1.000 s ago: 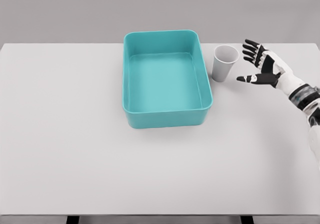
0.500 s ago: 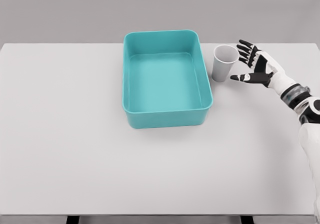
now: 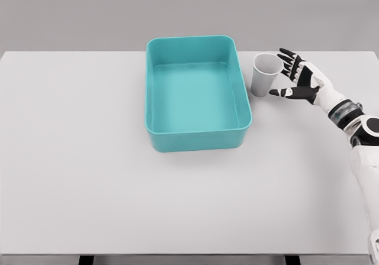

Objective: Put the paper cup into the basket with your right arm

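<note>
A white paper cup [image 3: 265, 74] stands upright on the table just right of the teal basket [image 3: 197, 136]. The basket is a rectangular tub with nothing inside. My right hand [image 3: 289, 76] is beside the cup on its right, fingers spread and palm facing it, thumb low near the cup's base. The fingertips are very close to the cup's rim; I cannot tell whether they touch. Nothing is held. The left arm is out of view.
The white table [image 3: 89, 176] spans the whole view, with its front edge at the bottom. The cup stands a small gap away from the basket's right wall.
My right hand has slid left toward the cup, from a clear gap away to right beside it. The cup and basket have not moved.
</note>
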Tool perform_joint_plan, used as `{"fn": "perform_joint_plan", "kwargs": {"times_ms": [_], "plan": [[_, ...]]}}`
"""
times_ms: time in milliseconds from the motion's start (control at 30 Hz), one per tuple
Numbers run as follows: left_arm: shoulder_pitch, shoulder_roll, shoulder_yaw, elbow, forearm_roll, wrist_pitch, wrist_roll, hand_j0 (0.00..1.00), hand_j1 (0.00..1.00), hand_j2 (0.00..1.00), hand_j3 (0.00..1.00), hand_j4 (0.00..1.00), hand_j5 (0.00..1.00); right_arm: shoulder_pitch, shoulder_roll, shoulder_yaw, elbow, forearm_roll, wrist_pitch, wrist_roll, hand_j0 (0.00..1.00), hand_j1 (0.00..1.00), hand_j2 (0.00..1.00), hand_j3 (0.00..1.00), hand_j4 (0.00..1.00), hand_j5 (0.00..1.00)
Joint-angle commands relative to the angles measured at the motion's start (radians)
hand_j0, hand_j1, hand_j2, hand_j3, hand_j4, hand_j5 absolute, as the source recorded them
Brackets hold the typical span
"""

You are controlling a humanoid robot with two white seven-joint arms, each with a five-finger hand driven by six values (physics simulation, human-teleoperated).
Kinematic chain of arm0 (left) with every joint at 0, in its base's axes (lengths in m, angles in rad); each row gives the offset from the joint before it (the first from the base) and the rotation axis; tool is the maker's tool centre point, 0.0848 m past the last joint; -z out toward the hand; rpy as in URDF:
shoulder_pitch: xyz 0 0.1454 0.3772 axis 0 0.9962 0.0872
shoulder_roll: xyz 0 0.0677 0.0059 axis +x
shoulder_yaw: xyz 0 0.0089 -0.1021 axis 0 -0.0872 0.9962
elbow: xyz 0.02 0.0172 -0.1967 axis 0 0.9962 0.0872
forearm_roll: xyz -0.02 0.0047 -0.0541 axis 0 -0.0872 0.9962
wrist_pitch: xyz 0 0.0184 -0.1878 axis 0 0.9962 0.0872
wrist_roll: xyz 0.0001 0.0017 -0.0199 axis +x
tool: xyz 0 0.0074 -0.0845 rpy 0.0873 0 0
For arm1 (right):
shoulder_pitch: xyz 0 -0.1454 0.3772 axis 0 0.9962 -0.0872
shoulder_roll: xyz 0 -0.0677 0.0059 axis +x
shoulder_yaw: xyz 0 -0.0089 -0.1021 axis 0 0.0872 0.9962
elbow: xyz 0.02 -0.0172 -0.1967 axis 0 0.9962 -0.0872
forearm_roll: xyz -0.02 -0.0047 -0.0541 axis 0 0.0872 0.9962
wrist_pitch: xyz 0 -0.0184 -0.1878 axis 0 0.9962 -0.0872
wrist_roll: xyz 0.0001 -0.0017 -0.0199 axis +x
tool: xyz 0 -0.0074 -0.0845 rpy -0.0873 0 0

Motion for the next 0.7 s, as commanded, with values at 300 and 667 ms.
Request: {"fn": "perform_joint_plan", "kwargs": {"times_ms": [300,667], "plan": [[0.000,0.000,0.000,0.000,0.000,0.000,0.000,1.00,1.00,1.00,1.00,1.00,1.00,-0.002,0.012,0.000,0.017,-0.001,-0.003,0.000,1.00,1.00,1.00,1.00,1.00,1.00],[0.000,0.000,0.000,0.000,0.000,0.000,0.000,1.00,1.00,1.00,1.00,1.00,1.00,-0.014,0.032,0.001,0.054,0.002,-0.006,0.000,1.00,1.00,1.00,1.00,1.00,1.00]]}}
